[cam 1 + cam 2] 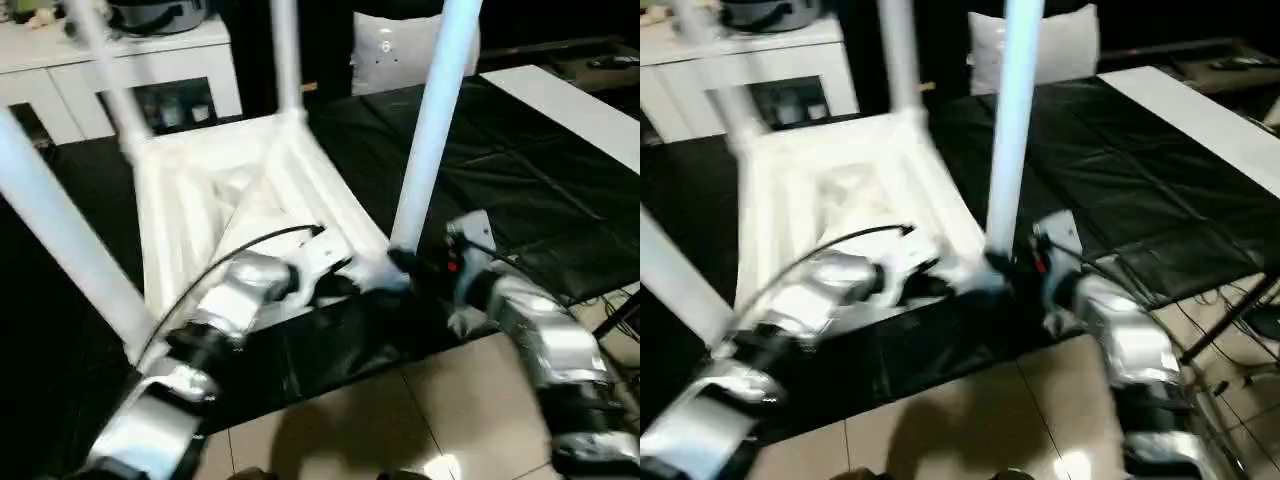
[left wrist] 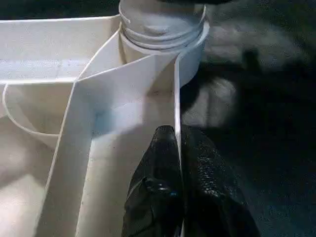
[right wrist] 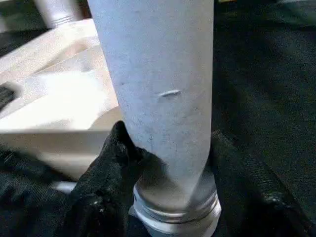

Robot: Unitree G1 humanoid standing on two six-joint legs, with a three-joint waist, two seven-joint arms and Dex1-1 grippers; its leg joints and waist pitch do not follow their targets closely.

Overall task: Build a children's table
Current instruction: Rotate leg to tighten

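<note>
Left eye view: table top [image 1: 215, 195], underside up on a black sheet [image 1: 500, 170], X-ribs showing; four legs rise from the corner sockets, the near right leg [image 1: 430, 120] among them. White cabinet [image 1: 60, 70] behind; tiled floor [image 1: 400, 420] in front.
Left gripper [image 1: 345, 282]: at the top's near edge. Left wrist view adds: fingers [image 2: 163, 187] pinched shut on the thin rim wall, one each side, just short of the socket [image 2: 190, 49].
Right gripper [image 1: 425, 265]: at the near right leg's foot. Right wrist view adds: fingers [image 3: 106, 182] half spread, clasping that leg just above its threaded collar [image 3: 177, 210].
</note>
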